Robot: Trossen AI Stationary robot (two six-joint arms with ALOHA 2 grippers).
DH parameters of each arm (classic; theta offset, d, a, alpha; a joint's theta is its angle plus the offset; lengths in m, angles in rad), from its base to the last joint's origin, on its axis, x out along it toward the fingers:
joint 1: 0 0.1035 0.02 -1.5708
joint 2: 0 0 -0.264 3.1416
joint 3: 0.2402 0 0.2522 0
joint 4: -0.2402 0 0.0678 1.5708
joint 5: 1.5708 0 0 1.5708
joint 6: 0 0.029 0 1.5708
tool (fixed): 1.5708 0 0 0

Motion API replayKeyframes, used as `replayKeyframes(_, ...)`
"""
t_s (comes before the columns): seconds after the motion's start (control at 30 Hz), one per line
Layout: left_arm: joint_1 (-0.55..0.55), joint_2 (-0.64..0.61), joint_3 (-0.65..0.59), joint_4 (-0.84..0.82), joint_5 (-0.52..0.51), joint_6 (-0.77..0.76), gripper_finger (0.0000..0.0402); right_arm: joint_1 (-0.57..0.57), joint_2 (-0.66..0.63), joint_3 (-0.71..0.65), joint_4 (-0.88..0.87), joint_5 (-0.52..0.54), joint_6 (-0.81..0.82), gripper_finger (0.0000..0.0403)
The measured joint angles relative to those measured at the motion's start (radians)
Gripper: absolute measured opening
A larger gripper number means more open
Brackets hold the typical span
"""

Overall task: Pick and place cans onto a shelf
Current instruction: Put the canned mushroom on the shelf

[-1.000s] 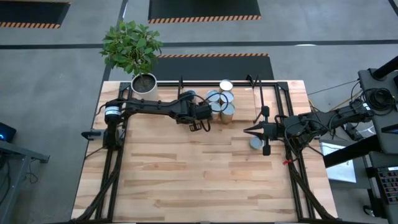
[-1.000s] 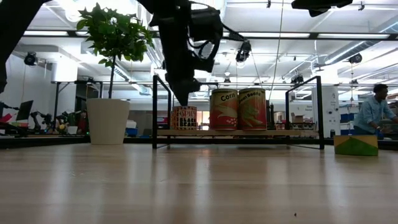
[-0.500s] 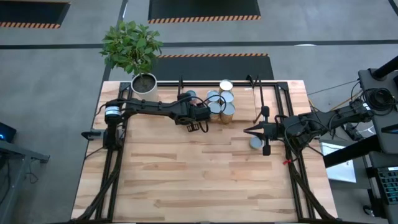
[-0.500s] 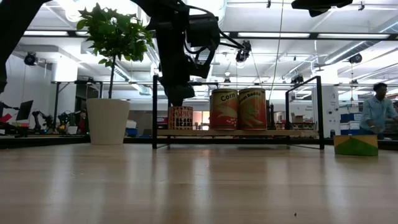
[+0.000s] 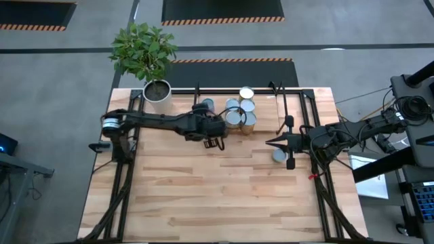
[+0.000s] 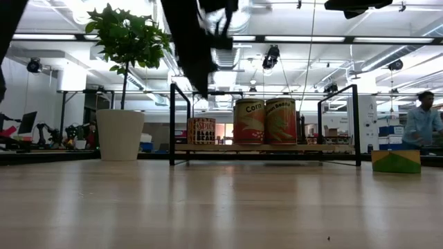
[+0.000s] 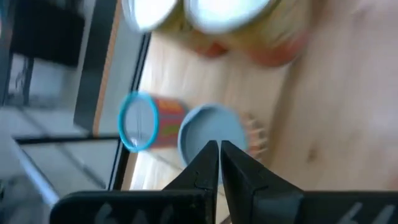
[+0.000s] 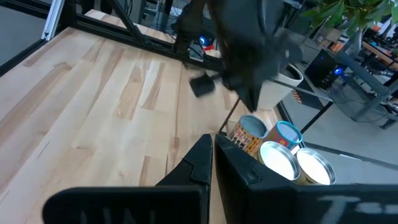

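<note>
- Left end effector clenched on nothing, raised above the bench just beside the cans on the shelf.
- Right end effector clenched, empty, well apart at the bench's right side, next to a lone can.
- Potted plant at the far left corner.

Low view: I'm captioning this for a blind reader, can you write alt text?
Three labelled cans stand on a low black-framed shelf across a wooden table. A dark robot arm hangs above the shelf's left end. A white pot with a green plant stands further left.
</note>
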Motion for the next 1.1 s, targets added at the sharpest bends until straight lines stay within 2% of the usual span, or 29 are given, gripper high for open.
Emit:
replayKeyframes(0.13,-0.088,-0.096,-0.014,0.097,0.000,0.068,0.0001,0.000,0.000,0.000,0.000,0.000,0.001,0.0009)
replayKeyframes(0.23,-0.166,-0.172,-0.071,0.242,0.001,0.145,0.0001,0.000,0.000,0.000,0.001,0.000,0.011,0.0009)
replayKeyframes(0.3,-0.213,-0.226,-0.146,0.362,0.025,0.208,0.0001,0.000,0.000,0.000,0.001,0.000,0.015,0.0009)
replayKeyframes(0.47,-0.286,-0.380,-0.399,0.724,0.172,0.366,0.0001,0.000,0.001,0.000,0.002,0.000,0.028,0.0009)
replayKeyframes(0.6,-0.301,-0.509,-0.546,0.896,0.193,0.408,0.0001,0.000,0.013,0.000,0.004,0.000,0.096,0.0009)
replayKeyframes(0.87,-0.300,-0.756,-0.700,0.958,0.186,0.376,0.0001,0.000,0.102,0.000,-0.046,-0.021,0.418,0.0009)
replayKeyframes(1.1,-0.300,-0.871,-0.796,0.965,0.185,0.315,0.0001,0.000,0.249,0.056,-0.314,-0.210,0.743,0.0009)
